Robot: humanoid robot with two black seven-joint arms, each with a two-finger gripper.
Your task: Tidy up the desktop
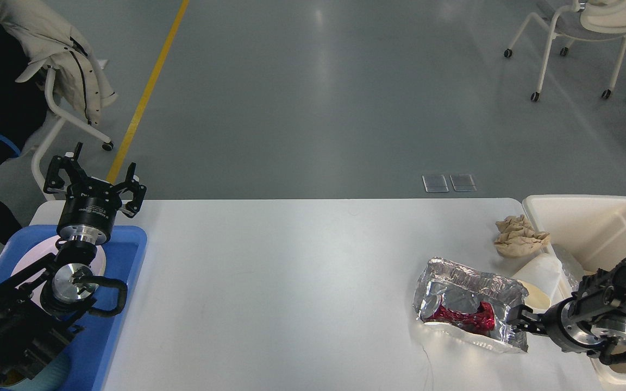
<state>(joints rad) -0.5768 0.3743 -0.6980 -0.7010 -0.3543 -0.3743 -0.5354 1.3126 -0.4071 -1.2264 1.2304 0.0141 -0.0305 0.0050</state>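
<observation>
The white desktop (291,282) spans the view. At its right front lies a crumpled foil container (470,290) with a red wrapper (462,316) inside. My right gripper (518,320) comes in from the right and its fingers close on the container's right rim. A crumpled brown paper napkin (519,236) and a white paper cup (538,277) on its side lie by the bin. My left gripper (95,176) is open and empty, raised over the far end of the blue tray (125,282).
The blue tray at the left edge holds a white plate (27,263). A cream-white bin (590,228) stands at the right edge, next to the cup. Chairs stand on the floor beyond the desktop at far left (52,108) and far right (579,32).
</observation>
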